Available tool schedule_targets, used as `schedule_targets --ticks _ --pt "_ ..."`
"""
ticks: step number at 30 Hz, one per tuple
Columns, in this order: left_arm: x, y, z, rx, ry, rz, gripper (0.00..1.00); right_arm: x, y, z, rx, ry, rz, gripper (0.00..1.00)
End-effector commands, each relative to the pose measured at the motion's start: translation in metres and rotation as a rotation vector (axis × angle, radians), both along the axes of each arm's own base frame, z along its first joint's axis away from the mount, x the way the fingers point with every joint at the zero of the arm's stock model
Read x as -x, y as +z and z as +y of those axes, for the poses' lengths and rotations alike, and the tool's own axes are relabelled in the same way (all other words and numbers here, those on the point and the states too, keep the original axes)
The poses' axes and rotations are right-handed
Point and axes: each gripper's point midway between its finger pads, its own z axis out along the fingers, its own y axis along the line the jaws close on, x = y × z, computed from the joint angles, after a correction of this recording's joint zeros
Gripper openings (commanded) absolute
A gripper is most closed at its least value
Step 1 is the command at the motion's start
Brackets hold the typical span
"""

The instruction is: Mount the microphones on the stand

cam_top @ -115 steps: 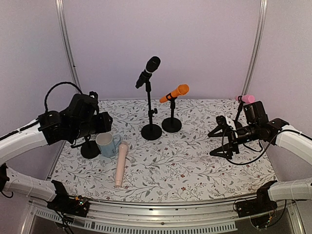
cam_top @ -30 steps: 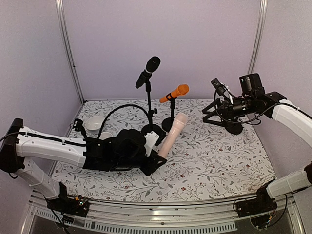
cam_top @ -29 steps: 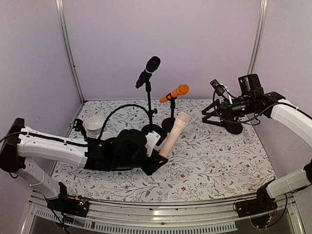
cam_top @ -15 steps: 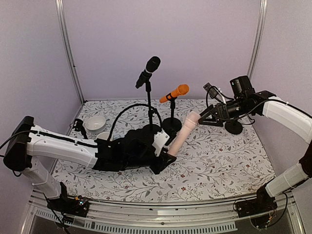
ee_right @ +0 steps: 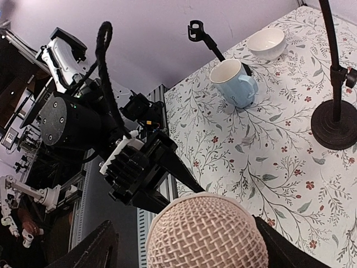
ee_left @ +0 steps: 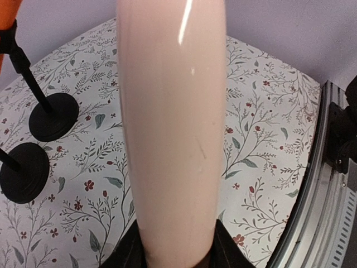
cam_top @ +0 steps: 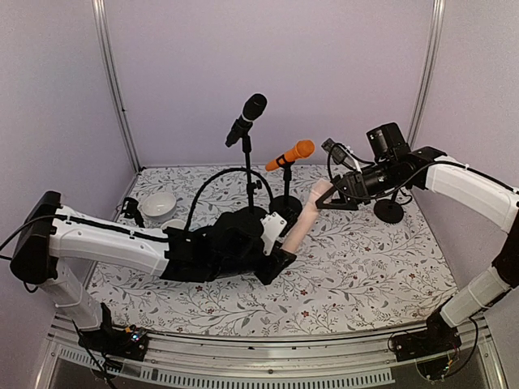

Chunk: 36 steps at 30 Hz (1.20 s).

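Over the floral table point(cam_top: 365, 267), the left end effector point(cam_top: 282, 253) clamps the tail of the beige-pink microphone point(cam_top: 302, 219), shaft slanting toward 1 o'clock, head sitting between the spread-open fingers of the right end effector point(cam_top: 323, 194).

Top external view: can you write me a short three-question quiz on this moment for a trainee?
1. True or false: the left gripper grips the beige-pink microphone by its mesh head.
2. Which colour of microphone sits on the taller stand? A orange, B black, C beige-pink.
3. Fill in: in the right wrist view, the right gripper has the microphone's ____ between its fingers.

Key: 1 false, it grips the handle end. 2 B, the black microphone. 3 mesh head.
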Motion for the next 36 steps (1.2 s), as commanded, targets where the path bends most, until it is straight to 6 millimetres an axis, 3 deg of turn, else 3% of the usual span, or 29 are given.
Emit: schedule_targets --ticks 1,12,21,25,28,31,36 --pt "-0.001 0.008 -0.005 0.006 0.020 -0.017 0.16 -0.007 0.003 0.002 0.018 -0.038 -0.028 0.79" --pt "0.000 0.005 -0.013 -0.024 0.009 -0.033 0.16 -0.013 0.007 0.008 0.016 -0.043 -0.043 0.71" --pt "-0.005 0.008 -0.009 -0.021 0.060 -0.033 0.15 -0.016 -0.005 0.013 0.071 -0.067 -0.072 0.55" --pt "-0.007 0.008 -0.009 -0.025 0.067 -0.039 0.15 -0.016 -0.005 0.013 0.072 -0.065 -0.074 0.44" --pt "-0.010 0.003 -0.006 -0.045 0.094 -0.041 0.30 -0.017 -0.004 0.012 0.077 -0.072 -0.092 0.31" --pt "-0.016 -0.009 0.002 -0.092 0.144 -0.040 0.48 -0.019 0.001 0.009 0.080 -0.085 -0.132 0.27" --pt "-0.015 -0.018 0.018 -0.111 0.174 -0.031 0.54 -0.022 0.010 -0.001 0.094 -0.119 -0.229 0.23"
